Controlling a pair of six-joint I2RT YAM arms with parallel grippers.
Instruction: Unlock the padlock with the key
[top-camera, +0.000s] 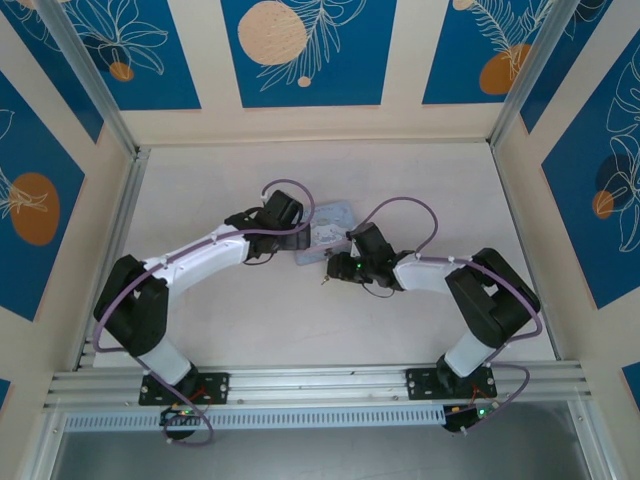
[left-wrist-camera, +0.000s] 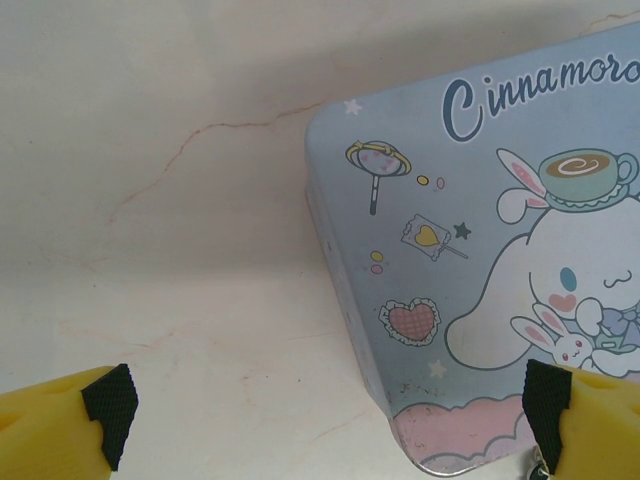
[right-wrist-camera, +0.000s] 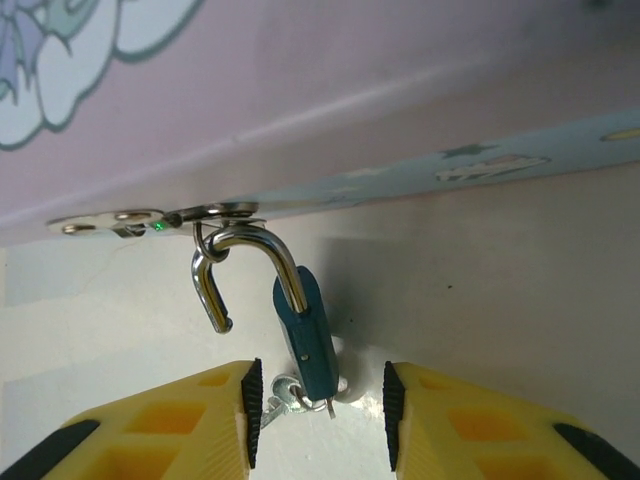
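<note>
**A:** Top view first. What's there?

**B:** Both arms reach in to the pastel-blue tin (top-camera: 335, 222) in the middle of the table (top-camera: 200, 330). The left gripper (top-camera: 303, 228) is at the tin's left edge and the right gripper (top-camera: 338, 262) is at its near edge. Can't read either gripper's opening from up here, and lock and key are too small to pick out.

**A:** Left wrist?

**B:** Released and spread wide, grasping nothing. One yellow fingertip (left-wrist-camera: 60, 430) is over bare table. The other is over the near corner of the tin's lid, by the cartoon dog. A small metal bit sits at the bottom edge beside that pad, can't tell what it is.

**A:** Right wrist. Where's the lock?

**B:** The padlock (right-wrist-camera: 305, 340) hangs off the hasp (right-wrist-camera: 215, 213) on the tin's edge. It has a dark teal body and a silvery shackle (right-wrist-camera: 262, 240). The shackle is open: one leg sits in the body, while the hooked end is free and threaded through the hasp.

**A:** Key?

**B:** The key (right-wrist-camera: 287, 390) is at the bottom of the lock body, mostly hidden behind it, with a silvery loop and a thin tip showing.

**A:** Gripper state?

**B:** Partly open and closing. The pads stand either side of the lock's lower end with a gap on the right. The left pad is just beside the key's loop, and I can't tell if it touches.
</note>
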